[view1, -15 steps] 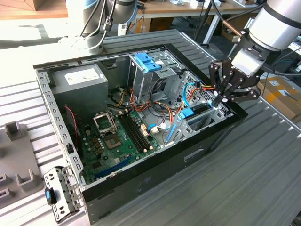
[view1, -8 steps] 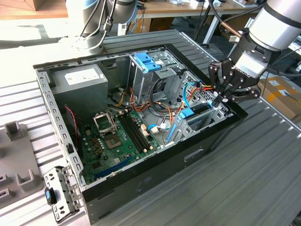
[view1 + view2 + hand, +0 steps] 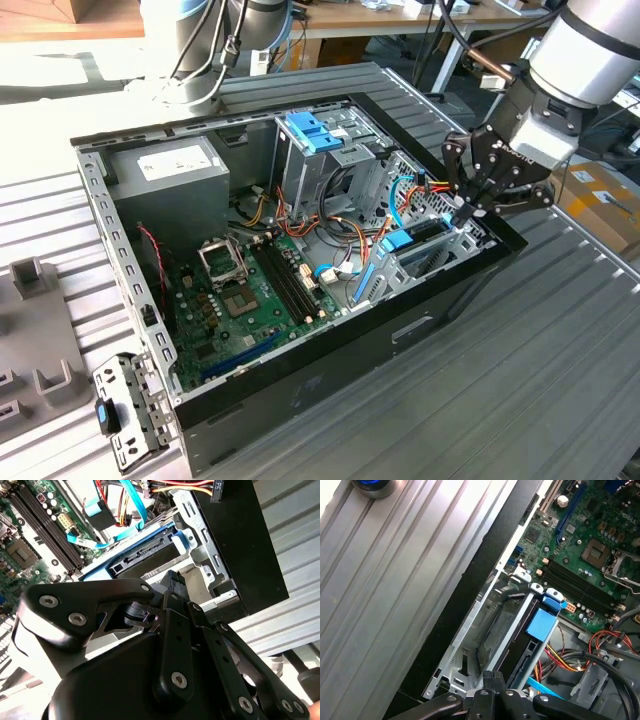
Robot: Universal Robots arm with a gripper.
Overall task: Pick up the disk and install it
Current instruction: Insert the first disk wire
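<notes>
Exterior view: gripper (image 3: 466, 207) hangs over the open computer case (image 3: 330, 370), at the corner on the exterior view's right.
Fingers (image 3: 488, 681): pressed together in both wrist views, gripping nothing.
Location: disk (image 3: 145, 554) lies in the metal drive bay (image 3: 210, 567), blue-railed, just beside the fingertips.

The disk (image 3: 145, 556) is seen seated in the metal drive cage (image 3: 212, 567) beside the motherboard (image 3: 35, 525), its black connector edge exposed and framed by blue plastic rails.
</notes>
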